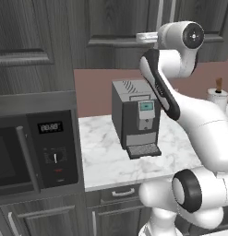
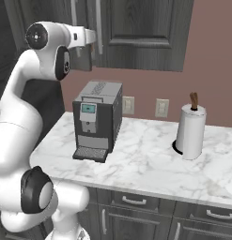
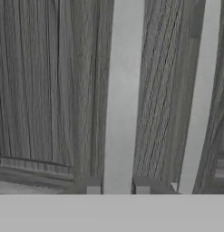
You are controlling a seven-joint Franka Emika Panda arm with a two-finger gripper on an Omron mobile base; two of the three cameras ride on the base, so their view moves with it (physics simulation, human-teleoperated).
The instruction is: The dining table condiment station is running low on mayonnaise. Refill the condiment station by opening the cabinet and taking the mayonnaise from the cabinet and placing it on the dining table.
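The cabinet (image 2: 141,28) is a dark grey wood-grain wall unit above the counter, and its left door is slightly open. Its long silver handle (image 3: 122,90) runs up the middle of the hand view, passing between my two dark fingertips (image 3: 93,186). My gripper (image 3: 117,186) is shut on this handle. From the right base camera, the gripper (image 2: 94,38) sits against the handle (image 2: 99,26) at the door's right edge. On the left base side, the hand (image 1: 147,37) reaches the cabinet (image 1: 115,23) near the handle (image 1: 160,14). The mayonnaise is hidden and the dining table is out of view.
A grey coffee machine (image 2: 97,119) stands on the marble counter (image 2: 145,164) below the cabinet. A paper towel roll (image 2: 190,129) stands to its right. A microwave (image 1: 32,147) sits to the left. A second silver handle (image 3: 202,90) runs beside the gripped one. Drawer fronts (image 2: 136,201) lie under the counter.
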